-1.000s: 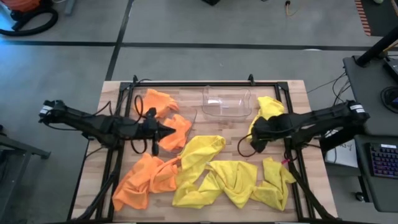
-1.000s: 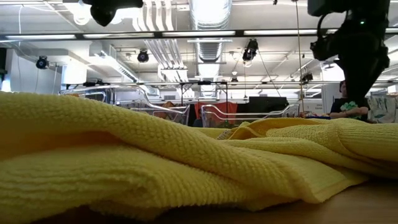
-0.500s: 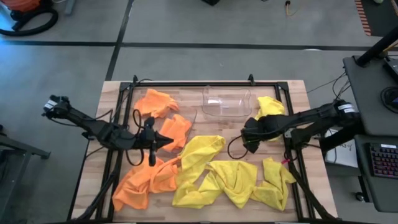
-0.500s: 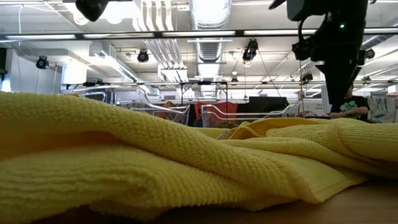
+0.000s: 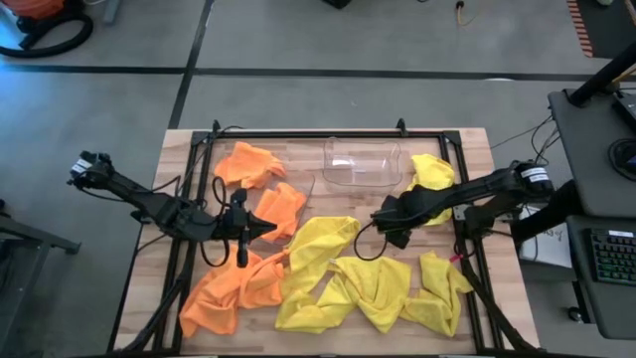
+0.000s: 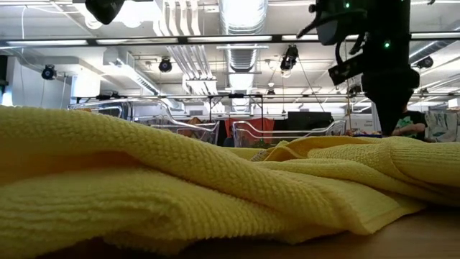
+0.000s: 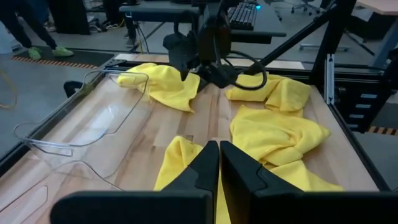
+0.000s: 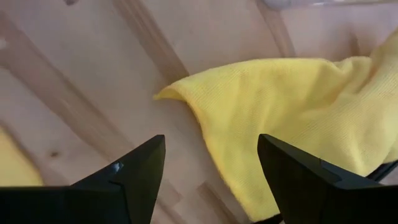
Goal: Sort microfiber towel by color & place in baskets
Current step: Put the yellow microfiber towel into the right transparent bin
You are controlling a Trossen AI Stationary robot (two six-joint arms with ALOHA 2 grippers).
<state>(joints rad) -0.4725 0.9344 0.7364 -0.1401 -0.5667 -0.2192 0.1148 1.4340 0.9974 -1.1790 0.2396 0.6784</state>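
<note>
Several microfiber towels lie crumpled on the wooden table. Orange ones lie at the far left, centre left and near left. Yellow ones lie in the middle, along the near edge and at the far right. One clear basket stands at the far edge; I see no towel in it. My left gripper is shut and holds nothing, hovering beside the centre-left orange towel. My right gripper is open above a corner of a yellow towel.
A black metal frame runs around the work area, with cables trailing from both arms. In the low view, yellow towel folds fill the foreground. Bare wood shows between the basket and the middle yellow towel.
My right gripper has moved toward the table's left, from beside the far-right yellow towel toward the middle one. My left gripper has shifted toward the near edge, off the centre-left orange towel, then held still.
</note>
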